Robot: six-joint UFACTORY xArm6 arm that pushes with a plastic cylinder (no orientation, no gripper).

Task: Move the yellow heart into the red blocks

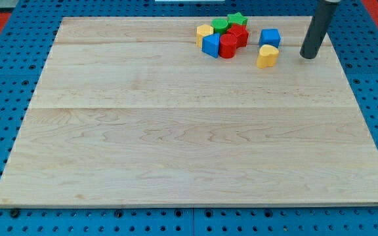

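My tip [308, 56] is a bare rod end with no jaws to open or close, and it holds nothing; it rests on the board to the view's right of the yellow heart [267, 56], near it but with a clear gap between. The yellow heart sits alone near the view's top of the wooden board [176, 144], just below the blue cube [270, 37] and apart from it. To the heart's left, a short way off, lie the red blocks [232, 40], two red pieces packed together whose exact shapes I cannot make out. Against them, further left of the heart, are a blue block [210, 45] and a yellow block [204, 31], with a green block [220, 25] and a green star [237, 19] along their upper side. I judge this to be the approach step, the push not yet begun. The next move calls for closing on the heart's right face and driving it leftward, slightly upward, keeping the contact centred so the heart does not swing off into the blue cube.
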